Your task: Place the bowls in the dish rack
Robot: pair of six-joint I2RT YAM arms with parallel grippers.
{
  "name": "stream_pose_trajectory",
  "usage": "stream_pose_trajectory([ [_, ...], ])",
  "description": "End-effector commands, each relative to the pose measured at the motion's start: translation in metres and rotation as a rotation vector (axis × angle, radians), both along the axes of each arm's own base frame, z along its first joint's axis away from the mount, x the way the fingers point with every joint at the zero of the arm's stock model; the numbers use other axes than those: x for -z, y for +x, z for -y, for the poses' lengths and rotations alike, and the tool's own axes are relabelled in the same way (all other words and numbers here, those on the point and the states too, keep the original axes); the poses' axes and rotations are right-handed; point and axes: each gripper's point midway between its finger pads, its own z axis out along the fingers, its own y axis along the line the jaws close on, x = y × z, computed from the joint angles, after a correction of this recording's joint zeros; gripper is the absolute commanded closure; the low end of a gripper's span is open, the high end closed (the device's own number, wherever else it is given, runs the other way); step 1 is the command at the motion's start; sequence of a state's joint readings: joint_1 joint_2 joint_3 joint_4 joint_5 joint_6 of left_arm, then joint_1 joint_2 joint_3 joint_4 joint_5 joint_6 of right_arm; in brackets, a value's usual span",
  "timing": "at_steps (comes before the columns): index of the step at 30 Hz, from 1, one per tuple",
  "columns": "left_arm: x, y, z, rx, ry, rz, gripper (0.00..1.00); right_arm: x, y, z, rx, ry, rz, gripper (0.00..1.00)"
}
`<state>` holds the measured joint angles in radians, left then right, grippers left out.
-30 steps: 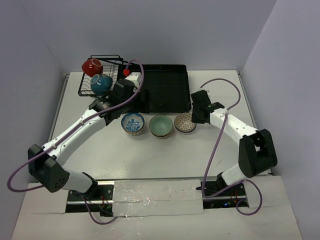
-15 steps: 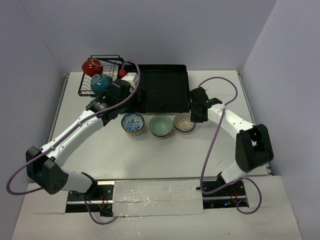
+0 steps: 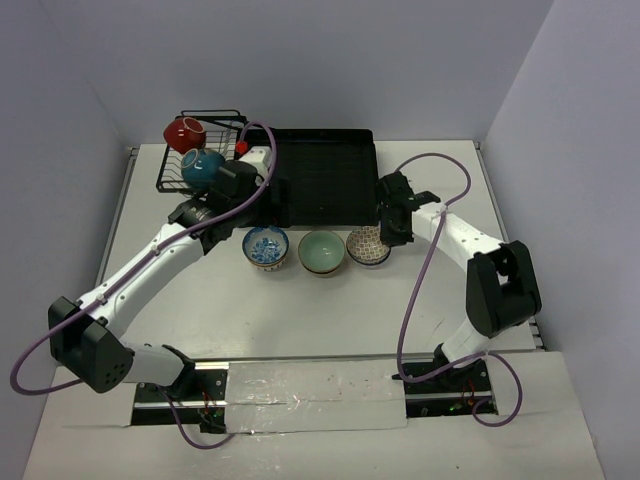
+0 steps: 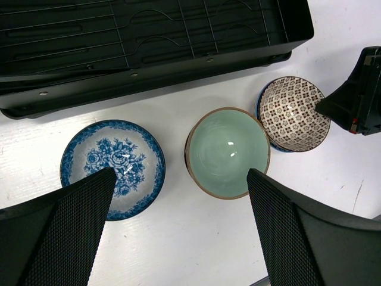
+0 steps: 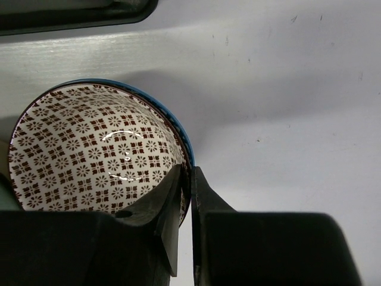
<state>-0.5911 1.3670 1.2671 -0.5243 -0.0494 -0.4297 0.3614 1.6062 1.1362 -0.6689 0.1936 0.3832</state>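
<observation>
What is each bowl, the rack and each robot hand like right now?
Red bowl, tipped over in the wire basket.
Teal bowl, leaning in the wire basket.
Blue flower bowl, upright on the table, empty.
Green bowl, upright on the table, empty.
Patterned bowl, upright, rim pinched by the right hand.
Dish rack, tray part holds no bowls.
Left hand, open above the table.
Right hand, shut on the patterned bowl.

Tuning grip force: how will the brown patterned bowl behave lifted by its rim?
Likely stiff and fragile: the patterned bowl looks like glazed ceramic, with glare on its inside. Probably slippery; the right gripper pinches only the thin rim. Held at one side, it may tilt.
</observation>
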Motion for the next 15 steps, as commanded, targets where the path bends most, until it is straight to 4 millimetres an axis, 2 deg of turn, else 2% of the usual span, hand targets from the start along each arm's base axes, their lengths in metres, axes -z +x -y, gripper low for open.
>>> stream_pose_trajectory([
  [1, -0.018, 0.002, 0.0, 0.013, -0.035, 0.059, 0.03, -0.003, -0.006, 0.002, -0.013, -0.015, -0.038, 0.87],
  [3, -0.018, 0.001, 0.0, 0.015, -0.037, 0.058, 0.03, -0.006, -0.005, 0.003, -0.011, -0.02, -0.034, 0.9],
  [6, -0.019, 0.001, -0.001, 0.011, -0.037, 0.059, 0.03, -0.013, -0.004, 0.005, -0.005, -0.027, -0.015, 1.0],
  [8, -0.021, 0.001, -0.002, 0.01, -0.039, 0.067, 0.03, -0.019, -0.002, 0.006, -0.002, -0.026, 0.006, 1.0],
  [13, -0.028, 0.002, -0.005, 0.0, -0.048, 0.083, 0.03, -0.055, 0.006, 0.002, -0.039, -0.028, 0.122, 1.0],
  [15, -0.035, 0.003, -0.007, -0.006, -0.059, 0.1, 0.03, -0.076, 0.011, 0.001, -0.054, -0.071, 0.209, 1.0],
])
